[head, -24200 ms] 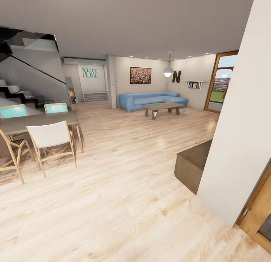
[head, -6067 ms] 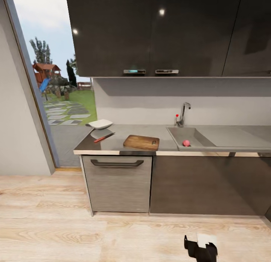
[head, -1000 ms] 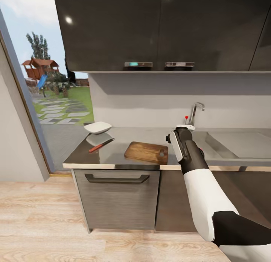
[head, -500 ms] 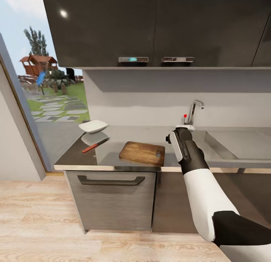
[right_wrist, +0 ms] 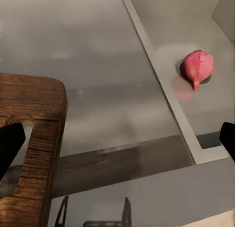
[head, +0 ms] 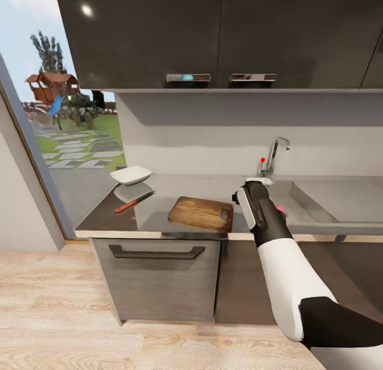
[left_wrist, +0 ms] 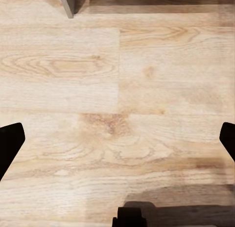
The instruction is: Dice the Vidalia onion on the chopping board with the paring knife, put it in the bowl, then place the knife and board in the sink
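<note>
The pinkish-red Vidalia onion [right_wrist: 198, 65] lies in the grey sink [right_wrist: 196, 26] near its front left corner; in the head view a bit of the onion [head: 281, 208] peeks out beside my right wrist. My right gripper [right_wrist: 117, 141] is open and empty, and hovers over the countertop [head: 165, 189] between the chopping board [head: 201, 213] and the sink [head: 314, 202]. The red-handled paring knife [head: 134, 202] lies left of the board, in front of the white bowl [head: 131, 174]. My left gripper [left_wrist: 117, 139] is open over the wooden floor.
A tall chrome tap [head: 274, 153] with a red knob stands behind the sink. Dark wall cabinets [head: 213, 35] hang above the worktop. A drawer with a bar handle [head: 157, 251] sits below the board. A glass door [head: 53, 125] to the garden is at the left.
The view has shifted slightly as the camera moved. My right arm keeps its pose over the counter, and the onion now peeks out beside the wrist.
</note>
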Robot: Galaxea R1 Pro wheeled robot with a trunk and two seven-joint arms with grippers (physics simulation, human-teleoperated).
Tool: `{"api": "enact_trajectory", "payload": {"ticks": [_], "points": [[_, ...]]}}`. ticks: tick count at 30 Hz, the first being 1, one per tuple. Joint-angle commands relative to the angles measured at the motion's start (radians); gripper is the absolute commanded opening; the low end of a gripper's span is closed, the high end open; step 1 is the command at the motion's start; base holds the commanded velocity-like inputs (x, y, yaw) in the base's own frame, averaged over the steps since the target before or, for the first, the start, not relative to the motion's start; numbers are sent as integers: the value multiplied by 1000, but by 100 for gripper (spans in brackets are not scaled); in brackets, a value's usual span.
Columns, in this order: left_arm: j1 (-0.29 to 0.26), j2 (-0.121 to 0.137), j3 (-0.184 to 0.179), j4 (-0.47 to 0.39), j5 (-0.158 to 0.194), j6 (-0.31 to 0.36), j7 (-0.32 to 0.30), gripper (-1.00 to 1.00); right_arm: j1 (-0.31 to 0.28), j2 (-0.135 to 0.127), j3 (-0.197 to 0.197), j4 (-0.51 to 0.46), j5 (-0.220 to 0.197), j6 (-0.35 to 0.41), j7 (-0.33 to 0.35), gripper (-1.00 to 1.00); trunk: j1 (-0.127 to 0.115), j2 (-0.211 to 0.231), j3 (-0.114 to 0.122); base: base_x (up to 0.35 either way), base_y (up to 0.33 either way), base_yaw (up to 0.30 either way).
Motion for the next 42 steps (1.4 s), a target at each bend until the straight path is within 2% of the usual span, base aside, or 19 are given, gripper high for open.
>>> {"api": "enact_trajectory", "payload": {"ticks": [1,7,22,42], "points": [[0,0,1,-1,0,-2,0,100,-1,0,12,-1,-5,3,-6,100,0,-1,-3,0,0,0],[0,0,1,-1,0,-1,0,100,-1,0,47,-1,-5,3,-6,100,0,-1,-12,0,0,0],[0,0,1,-1,0,-1,0,100,0,0,49,-1,-6,3,-5,100,0,-1,-35,8,0,0],[0,-1,1,0,0,-2,0,100,0,4,51,15,-8,3,-2,100,0,-1,-37,52,0,0]]}}
